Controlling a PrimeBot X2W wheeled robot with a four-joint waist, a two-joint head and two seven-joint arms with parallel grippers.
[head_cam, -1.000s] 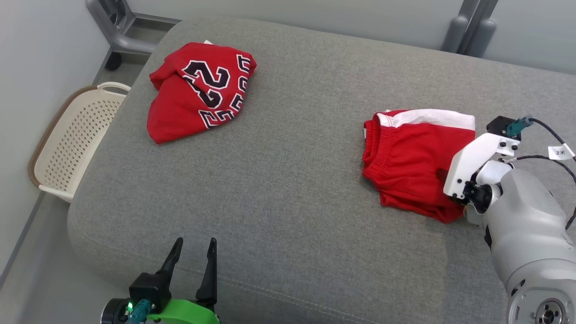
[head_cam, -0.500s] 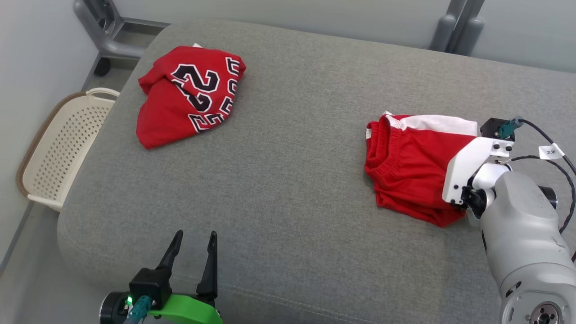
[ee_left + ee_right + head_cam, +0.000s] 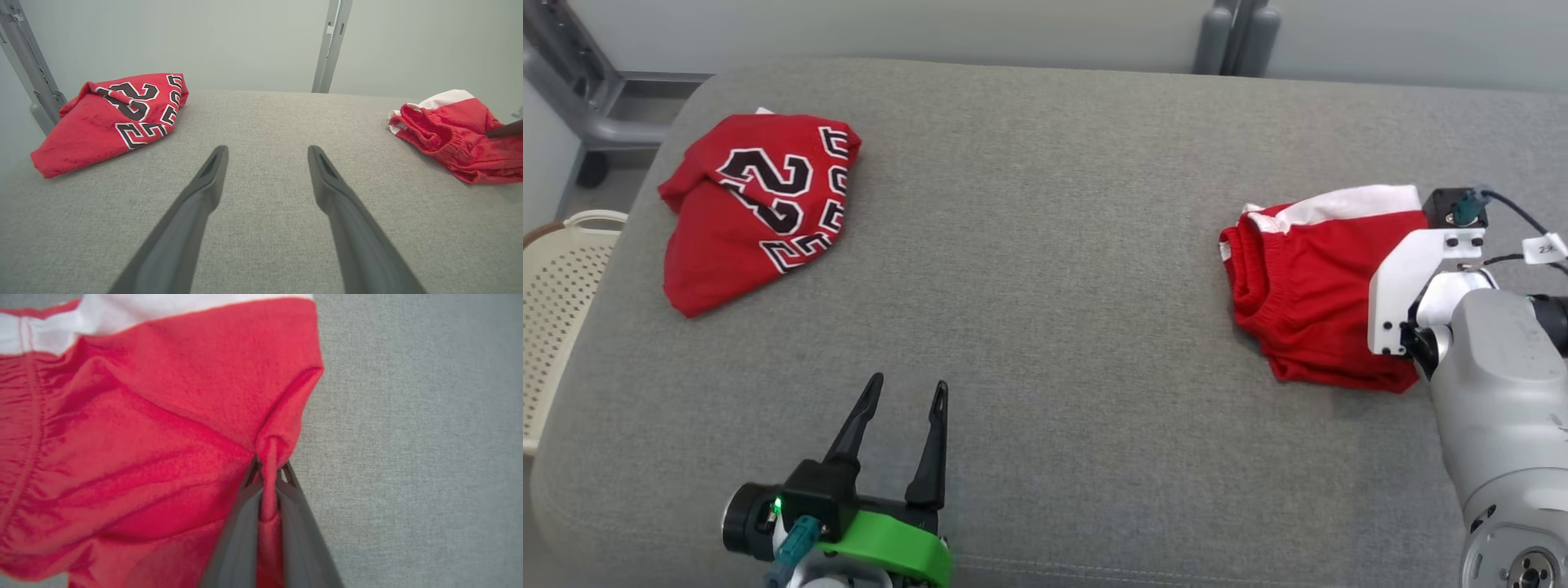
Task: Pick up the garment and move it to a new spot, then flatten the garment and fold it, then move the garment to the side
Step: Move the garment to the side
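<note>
Cushion: right fingers tight on shorts

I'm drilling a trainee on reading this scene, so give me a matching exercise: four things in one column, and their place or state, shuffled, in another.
1. red shorts
2. numbered jersey
3. left gripper
4. right gripper

a. open above bare grey cushion
b. lying at the cushion's left end
c. shut on a fold of red cloth
d. lying at the cushion's right end

Pairs: 1-d, 2-b, 3-a, 4-c
</note>
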